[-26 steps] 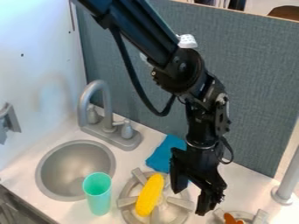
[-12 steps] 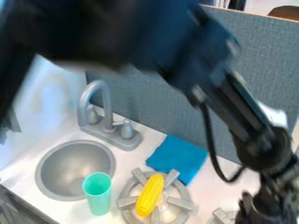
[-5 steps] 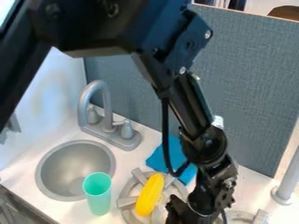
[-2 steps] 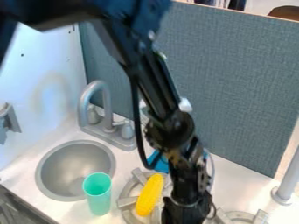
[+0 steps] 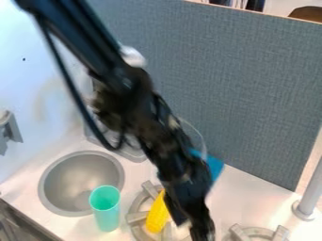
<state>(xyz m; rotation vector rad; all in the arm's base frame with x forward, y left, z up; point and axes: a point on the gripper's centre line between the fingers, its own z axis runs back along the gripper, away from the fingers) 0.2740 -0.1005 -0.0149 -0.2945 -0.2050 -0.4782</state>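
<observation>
Across towards the sink (image 5: pixel 82 181) swings the arm (image 5: pixel 135 101), baring more blue cloth (image 5: pixel 215 166)! We've got the gripper (image 5: pixel 190 221) over the burner (image 5: pixel 134 207), partly hiding the corn (image 5: pixel 157 217) lying there; it's open. Cup (image 5: pixel 106 209) stands nearby.

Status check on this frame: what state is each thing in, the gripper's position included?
Gripper: lowered over the burner's right side, beside the corn in view; contact can't be told.
Corn: lying on the burner, partly hidden by the gripper.
Cup: upright, mouth up, by the sink.
Cloth: on the counter, mostly hidden behind the arm.
Faucet: mostly hidden; handle positions can't be told.
</observation>
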